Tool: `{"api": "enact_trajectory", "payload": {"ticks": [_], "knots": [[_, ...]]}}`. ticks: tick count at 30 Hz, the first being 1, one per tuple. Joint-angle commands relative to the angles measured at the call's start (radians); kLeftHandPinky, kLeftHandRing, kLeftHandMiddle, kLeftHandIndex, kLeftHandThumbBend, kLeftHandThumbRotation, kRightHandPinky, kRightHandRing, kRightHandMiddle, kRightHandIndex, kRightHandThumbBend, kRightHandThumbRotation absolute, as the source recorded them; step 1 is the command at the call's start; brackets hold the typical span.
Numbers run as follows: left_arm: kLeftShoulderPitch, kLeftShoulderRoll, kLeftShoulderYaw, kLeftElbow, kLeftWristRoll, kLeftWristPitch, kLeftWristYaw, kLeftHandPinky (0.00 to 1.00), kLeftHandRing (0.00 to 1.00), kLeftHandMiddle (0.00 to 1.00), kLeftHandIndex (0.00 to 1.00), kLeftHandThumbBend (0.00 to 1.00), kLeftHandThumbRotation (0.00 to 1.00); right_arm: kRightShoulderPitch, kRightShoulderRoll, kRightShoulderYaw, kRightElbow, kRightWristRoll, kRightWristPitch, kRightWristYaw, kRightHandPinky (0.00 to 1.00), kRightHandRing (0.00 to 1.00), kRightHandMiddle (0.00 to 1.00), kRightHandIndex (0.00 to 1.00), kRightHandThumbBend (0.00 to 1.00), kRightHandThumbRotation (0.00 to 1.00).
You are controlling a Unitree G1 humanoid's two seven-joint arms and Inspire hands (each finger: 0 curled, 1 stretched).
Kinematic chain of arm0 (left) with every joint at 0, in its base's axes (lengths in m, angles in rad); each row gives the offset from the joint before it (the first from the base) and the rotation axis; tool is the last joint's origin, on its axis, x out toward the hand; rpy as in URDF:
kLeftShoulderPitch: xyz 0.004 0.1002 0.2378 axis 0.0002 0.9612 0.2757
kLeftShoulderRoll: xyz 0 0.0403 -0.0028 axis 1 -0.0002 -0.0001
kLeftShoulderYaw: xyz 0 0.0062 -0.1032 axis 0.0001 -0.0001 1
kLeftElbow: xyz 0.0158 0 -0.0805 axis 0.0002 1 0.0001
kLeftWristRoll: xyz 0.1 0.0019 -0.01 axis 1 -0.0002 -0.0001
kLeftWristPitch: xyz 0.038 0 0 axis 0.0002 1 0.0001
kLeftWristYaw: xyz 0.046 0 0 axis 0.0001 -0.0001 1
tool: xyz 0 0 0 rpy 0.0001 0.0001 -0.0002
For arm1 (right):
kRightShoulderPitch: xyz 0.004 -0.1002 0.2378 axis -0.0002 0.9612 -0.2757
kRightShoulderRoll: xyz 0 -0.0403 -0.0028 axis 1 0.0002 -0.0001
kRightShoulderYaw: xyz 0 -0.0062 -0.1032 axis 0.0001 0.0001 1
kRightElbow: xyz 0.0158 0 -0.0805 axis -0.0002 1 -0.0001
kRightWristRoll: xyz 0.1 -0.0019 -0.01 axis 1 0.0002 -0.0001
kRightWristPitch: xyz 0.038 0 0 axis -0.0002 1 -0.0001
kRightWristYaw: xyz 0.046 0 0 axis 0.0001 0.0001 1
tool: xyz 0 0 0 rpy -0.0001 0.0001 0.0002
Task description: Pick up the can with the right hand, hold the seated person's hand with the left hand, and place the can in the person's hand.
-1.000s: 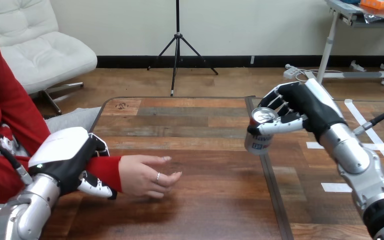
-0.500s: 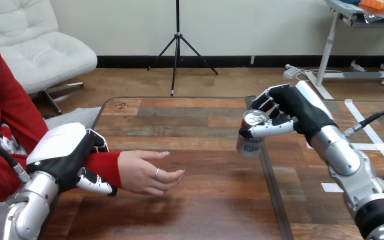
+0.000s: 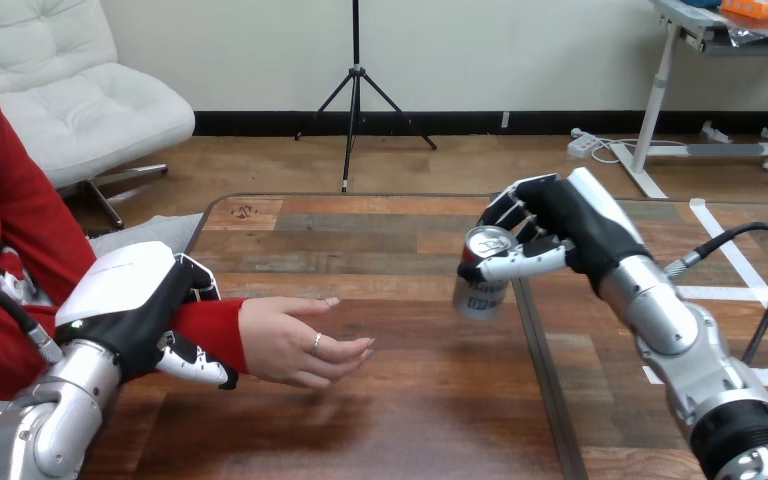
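A silver can is held above the desk by the right hand. The fingers are curled round the can's far side and the thumb is pressed across its near side, just under the rim. The can is carried slightly tilted, with its top turned upward, over the desk's right part, beside the dark seam in the wood.

At the view's left, the person's wrist, covered by a red sleeve, is clasped by the left hand, whose fingers and thumb are wrapped round it. The person's hand is extended past that grip over the desk, its palm turned partly upward and its fingers loosely bent. The can and the person's hand are kept well apart, with bare wood seen between them.
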Motion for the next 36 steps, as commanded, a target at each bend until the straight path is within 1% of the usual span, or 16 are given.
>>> {"api": "enact_trajectory", "payload": {"ticks": [1,6,9,15,21,24,28,36], "knots": [[-0.162,-0.022,0.048,-0.149,-0.02,-0.015,0.049,0.22,0.28,0.36,0.36,0.81,0.0,-0.127,0.02,0.006,-0.041,-0.007,-0.013,-0.029,0.36,0.39,0.44,0.45,0.75,0.0],[-0.168,-0.03,0.046,-0.157,-0.02,-0.006,0.04,0.23,0.29,0.37,0.37,0.81,0.0,-0.13,0.032,0.009,-0.043,-0.011,-0.019,-0.03,0.36,0.39,0.44,0.45,0.75,0.0],[-0.171,-0.035,0.044,-0.158,-0.021,-0.005,0.039,0.23,0.29,0.37,0.38,0.81,0.0,-0.132,0.043,0.008,-0.046,-0.005,-0.013,-0.027,0.36,0.39,0.44,0.45,0.74,0.0],[-0.178,-0.045,0.042,-0.151,-0.03,-0.02,0.044,0.23,0.29,0.37,0.38,0.82,0.0,-0.137,0.057,0.017,-0.052,-0.009,-0.004,-0.029,0.37,0.39,0.44,0.45,0.74,0.0],[-0.185,-0.053,0.036,-0.151,-0.027,-0.021,0.045,0.23,0.29,0.37,0.38,0.82,0.0,-0.142,0.072,0.023,-0.06,-0.011,0.014,-0.027,0.37,0.39,0.44,0.45,0.74,0.0],[-0.188,-0.056,0.033,-0.15,-0.028,-0.021,0.042,0.22,0.29,0.37,0.38,0.82,0.0,-0.144,0.08,0.024,-0.061,-0.006,0.014,-0.023,0.36,0.39,0.44,0.45,0.74,0.0],[-0.192,-0.063,0.03,-0.157,-0.025,-0.01,0.034,0.22,0.28,0.37,0.37,0.81,0.0,-0.145,0.091,0.027,-0.065,-0.004,0.013,-0.021,0.36,0.39,0.44,0.45,0.73,0.0],[-0.198,-0.076,0.024,-0.163,-0.016,0.005,0.035,0.21,0.27,0.36,0.37,0.82,0.0,-0.147,0.109,0.029,-0.069,-0.004,0.013,-0.019,0.36,0.39,0.44,0.45,0.73,0.0]]}}
